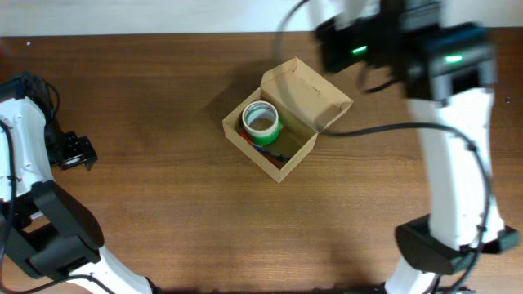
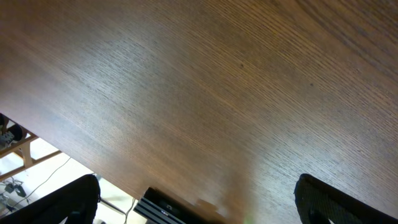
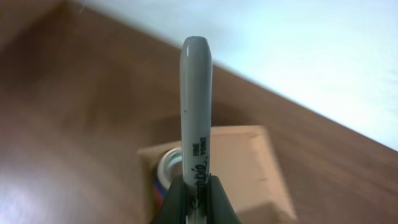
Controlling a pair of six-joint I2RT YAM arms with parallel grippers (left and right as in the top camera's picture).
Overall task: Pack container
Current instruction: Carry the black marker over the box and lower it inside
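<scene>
Worktop [image 1: 163, 220] checked left to right. At far left, left arm [image 1: 24, 139] parked by the edge, well apart from the container [image 1: 310, 96]; left jaws spread wide over bare worktop, nothing between them.

At centre, container standing corner-on to the overhead camera, flap lid hinged up on its upper-right side, mouth open. Inside, green tape roll [image 1: 261, 121] lying flat toward the upper-left corner. Beside the roll, on the box floor, small blue and red items [image 1: 271, 152], possibly pens; too small to say.

At right, right arm [image 1: 453, 163] extended from the near edge, wrist blurred above the upper right of the box, near the raised lid. At its end, right jaws closed on a grey marker [image 3: 196, 106], gripped at its near end, barrel projecting straight out ahead of the wrist. From that wrist view, container low and just ahead of the jaws, roll showing left of the barrel.

Judged the nearer arm by far, and the loaded one. Judged critical for the coming move: the marker's long axis to be laid along the free strip beside the roll, and the lid edge to be avoided on descent. Packing judged partly done.
</scene>
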